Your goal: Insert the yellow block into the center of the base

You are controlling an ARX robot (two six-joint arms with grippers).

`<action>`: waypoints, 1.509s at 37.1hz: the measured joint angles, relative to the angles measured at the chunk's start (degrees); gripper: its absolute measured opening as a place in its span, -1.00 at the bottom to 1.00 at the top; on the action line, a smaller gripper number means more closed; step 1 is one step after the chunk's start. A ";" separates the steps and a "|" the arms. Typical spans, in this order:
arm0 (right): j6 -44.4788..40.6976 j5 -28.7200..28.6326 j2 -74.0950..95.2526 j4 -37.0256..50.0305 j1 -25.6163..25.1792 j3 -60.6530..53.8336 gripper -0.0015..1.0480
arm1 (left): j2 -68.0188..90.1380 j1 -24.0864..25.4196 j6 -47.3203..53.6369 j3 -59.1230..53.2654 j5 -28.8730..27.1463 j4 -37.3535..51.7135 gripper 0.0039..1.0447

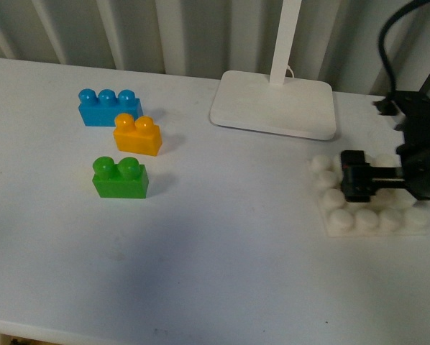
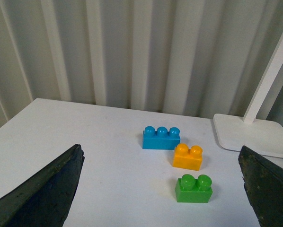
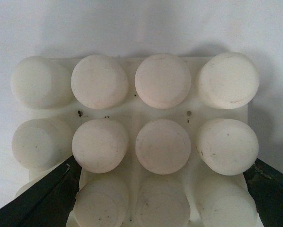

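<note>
The yellow block (image 1: 137,136) rests on the counter (image 1: 222,237) well apart from the base (image 1: 337,219), over which the right claw (image 1: 356,176) hangs wide and empty, probably to move it, while the left claw (image 2: 155,189), also wide, faces the block.

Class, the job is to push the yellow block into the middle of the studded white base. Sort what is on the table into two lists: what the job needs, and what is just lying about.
Needed for the job:
yellow block
base

Just lying about:
blue brick
green brick
lamp foot
</note>
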 joint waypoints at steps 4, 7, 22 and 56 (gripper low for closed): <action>3.85 0.42 1.14 -1.25 3.96 2.80 0.83 | 0.00 0.00 0.00 0.00 -0.02 0.00 0.88; 6.88 0.37 2.12 -2.40 7.17 5.16 0.83 | 0.00 0.00 0.00 0.00 -0.02 0.00 0.88; 16.09 2.82 6.51 -6.80 15.98 14.21 0.83 | 0.00 0.00 0.00 0.00 -0.02 0.00 0.88; 14.32 -3.69 -36.59 4.02 -3.52 -10.40 0.81 | 0.00 0.00 0.00 0.00 -0.02 0.00 0.88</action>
